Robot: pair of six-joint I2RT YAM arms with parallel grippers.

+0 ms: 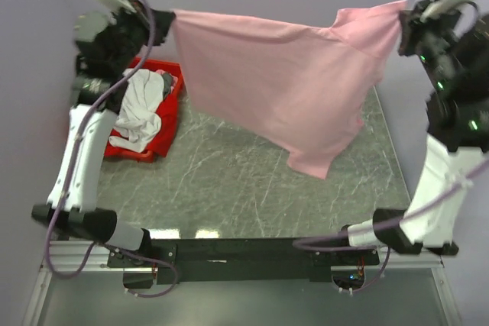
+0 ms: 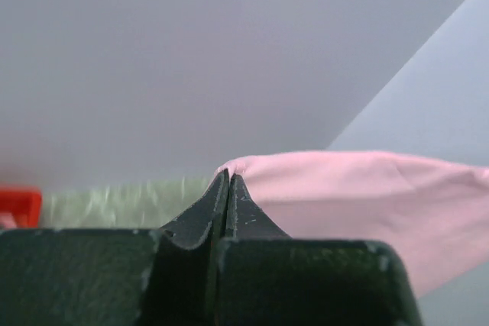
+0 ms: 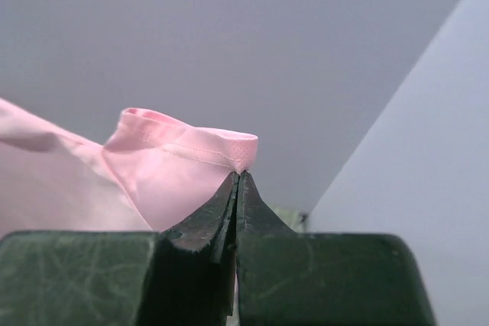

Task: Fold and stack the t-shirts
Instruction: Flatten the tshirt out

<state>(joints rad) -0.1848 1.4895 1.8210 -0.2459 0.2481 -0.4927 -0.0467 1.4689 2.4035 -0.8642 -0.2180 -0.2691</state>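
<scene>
The light pink t-shirt (image 1: 283, 82) hangs stretched in the air between both arms, high above the table, its lower end dangling toward the middle right. My left gripper (image 1: 166, 20) is shut on its left corner; the pink cloth shows at the fingertips in the left wrist view (image 2: 344, 188). My right gripper (image 1: 403, 22) is shut on a hemmed edge at the right, seen in the right wrist view (image 3: 183, 150). A white t-shirt (image 1: 137, 108) and a dark grey one (image 1: 166, 83) lie bunched in the red bin (image 1: 164, 131). No chest mark shows.
The red bin stands at the table's left side under the left arm. The grey marbled tabletop (image 1: 229, 181) lies below the hanging shirt. Purple-grey walls close in behind and at both sides.
</scene>
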